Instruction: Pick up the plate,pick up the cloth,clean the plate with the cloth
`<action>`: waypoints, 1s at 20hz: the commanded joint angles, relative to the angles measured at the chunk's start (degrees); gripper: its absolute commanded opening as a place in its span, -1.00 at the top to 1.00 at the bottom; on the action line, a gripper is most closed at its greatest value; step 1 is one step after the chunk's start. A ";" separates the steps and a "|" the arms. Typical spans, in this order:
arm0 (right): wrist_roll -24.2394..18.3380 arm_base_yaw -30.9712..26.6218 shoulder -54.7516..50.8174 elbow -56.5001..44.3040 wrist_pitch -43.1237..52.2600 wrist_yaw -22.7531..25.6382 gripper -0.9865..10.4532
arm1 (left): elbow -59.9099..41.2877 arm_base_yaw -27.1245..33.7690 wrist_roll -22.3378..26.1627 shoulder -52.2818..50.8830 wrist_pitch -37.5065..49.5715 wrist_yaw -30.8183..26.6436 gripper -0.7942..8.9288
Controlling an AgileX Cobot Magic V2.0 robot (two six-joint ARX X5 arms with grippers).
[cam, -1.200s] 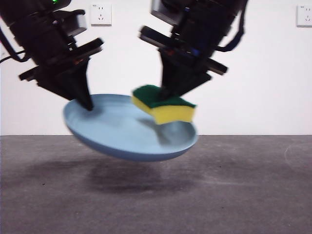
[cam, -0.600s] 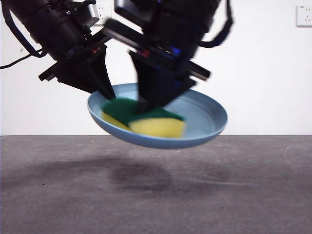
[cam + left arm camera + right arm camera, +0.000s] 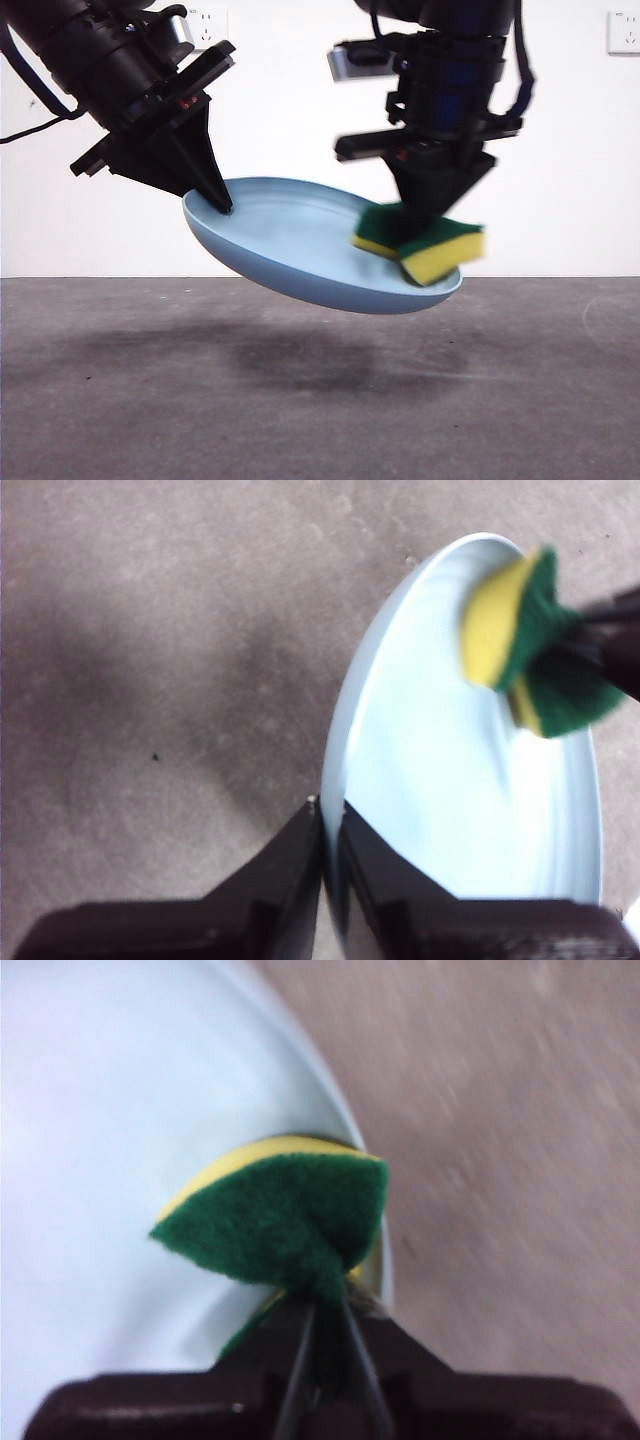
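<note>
The light-blue plate [image 3: 290, 245] hangs tilted above the table, its right side lower. My left gripper [image 3: 218, 203] is shut on the plate's left rim; the left wrist view shows its jaws pinching the rim [image 3: 330, 835] of the plate [image 3: 440, 810]. My right gripper [image 3: 425, 232] is shut on the cloth [image 3: 420, 245], a yellow sponge with a green layer, and presses it on the plate's right part near the rim. The cloth also shows in the left wrist view [image 3: 525, 645] and in the right wrist view [image 3: 280, 1215], over the plate [image 3: 110, 1140].
The grey table [image 3: 320, 400] lies below, with the plate's shadow on it. A white wall with sockets [image 3: 625, 30] stands behind.
My right gripper has swept the cloth from the plate's left part across to its right edge. The plate has tipped so that its right side is lower.
</note>
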 commanded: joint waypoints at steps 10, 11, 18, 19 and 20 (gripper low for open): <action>2.27 4.17 0.50 -0.44 -2.12 -24.79 0.85 | -0.24 -1.16 -2.51 -0.07 5.64 5.73 0.85; 1.49 4.52 0.50 -0.44 -5.90 -24.68 0.85 | -0.24 -1.05 -2.51 -0.07 6.03 5.73 0.85; -0.50 3.08 0.28 -0.44 -14.58 10.14 0.85 | -0.24 -0.87 -2.23 -0.07 3.23 6.01 0.85; -0.42 2.64 0.28 -0.44 -11.87 14.67 0.85 | -0.24 -0.98 -1.99 -0.07 2.75 6.60 0.85; -0.42 2.45 0.28 -0.44 -9.35 16.11 0.85 | -0.24 -0.98 -1.99 -0.07 2.73 7.37 0.85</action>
